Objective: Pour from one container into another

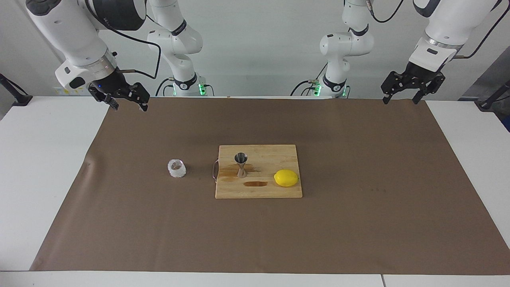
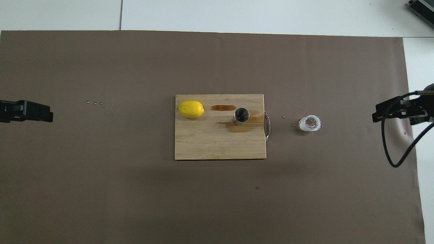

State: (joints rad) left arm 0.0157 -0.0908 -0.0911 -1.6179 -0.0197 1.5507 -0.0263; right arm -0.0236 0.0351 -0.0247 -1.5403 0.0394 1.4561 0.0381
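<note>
Brown paper mat covers most of a white table, with a pale grey wall above it where the two arm bases stand with green lights glowing.

Going across the facing view: the right gripper hangs in the air over the mat's corner at the right arm's end of the table, its fingers spread apart and holding nothing. The mat is slightly creased at that end. The glass cup stands upright on the mat, bumpy-walled and clear, between that end and the cutting board, more than a cup's width from the board's metal handle. The wooden cutting board lies in the middle of the mat. On it the steel jigger stands upright, toward the cup's end of the board, next to a wet brown patch and a darker streak. The lemon lies on the board toward the left arm's end, well apart from the jigger. The left gripper hangs over the mat's edge near the left arm's end, fingers spread and empty.

From overhead a few small drops speckle the mat between the lemon and the left gripper. A black cable loops by the right gripper. No readable writing shows on any item; lettering on the right arm is too small to make out.
</note>
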